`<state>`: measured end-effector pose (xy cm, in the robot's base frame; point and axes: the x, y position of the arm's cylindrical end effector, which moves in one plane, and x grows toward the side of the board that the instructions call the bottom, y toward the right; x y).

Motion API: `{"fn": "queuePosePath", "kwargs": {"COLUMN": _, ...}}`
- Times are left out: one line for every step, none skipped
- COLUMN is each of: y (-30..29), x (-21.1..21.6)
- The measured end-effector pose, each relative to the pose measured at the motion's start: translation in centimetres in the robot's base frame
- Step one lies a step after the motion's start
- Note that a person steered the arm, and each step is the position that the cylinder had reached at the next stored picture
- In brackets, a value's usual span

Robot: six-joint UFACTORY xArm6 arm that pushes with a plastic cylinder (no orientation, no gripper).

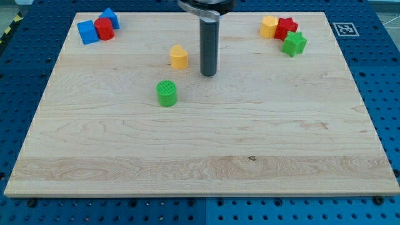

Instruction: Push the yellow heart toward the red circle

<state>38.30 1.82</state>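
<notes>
The yellow heart (179, 57) lies on the wooden board (200, 156), left of centre near the view's top. The red circle (104, 29) sits at the top left, between a blue cube (88, 32) and a blue triangular block (110, 17). My tip (208, 74) is on the board just right of the yellow heart, a small gap away, slightly lower in the view. The dark rod rises from it to the view's top.
A green circle (167, 93) lies below the yellow heart. At the top right are a yellow hexagon (269, 27), a red star (286, 27) and a green star (294, 44). A marker tag (343, 29) sits on the blue surface just right of the board's top right corner.
</notes>
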Motion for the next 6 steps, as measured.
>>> {"fn": "queuePosePath", "kwargs": {"y": -0.1, "x": -2.3}}
{"fn": "queuePosePath", "kwargs": {"y": -1.8, "x": -3.8}}
{"fn": "queuePosePath", "kwargs": {"y": -3.9, "x": -3.9}}
{"fn": "queuePosePath", "kwargs": {"y": -6.5, "x": -3.7}}
{"fn": "queuePosePath", "kwargs": {"y": -9.2, "x": -3.7}}
{"fn": "queuePosePath", "kwargs": {"y": -11.7, "x": -3.7}}
